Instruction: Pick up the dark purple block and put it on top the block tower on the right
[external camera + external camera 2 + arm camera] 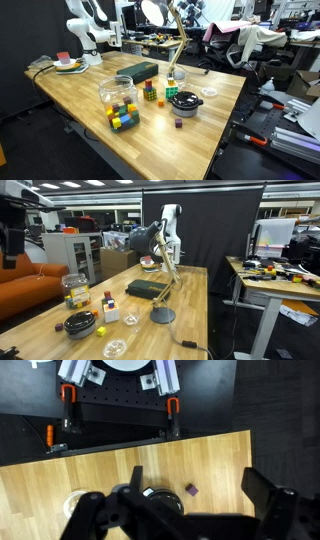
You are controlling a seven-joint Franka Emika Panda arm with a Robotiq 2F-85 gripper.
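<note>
The dark purple block lies on the wooden table, small and alone, just right of a black bowl in the wrist view. In an exterior view the block sits near the table's front edge, in front of the bowl. Two short stacks of coloured blocks stand behind it, one and another beside it. My gripper is open and empty, high above the table, with the purple block showing between its two dark fingers. The gripper shows at the upper left edge of the second exterior view.
A clear jar holds several coloured blocks. A gold desk lamp leans over the table; its round base is dark. A dark flat box lies at the back. The table edge borders black equipment.
</note>
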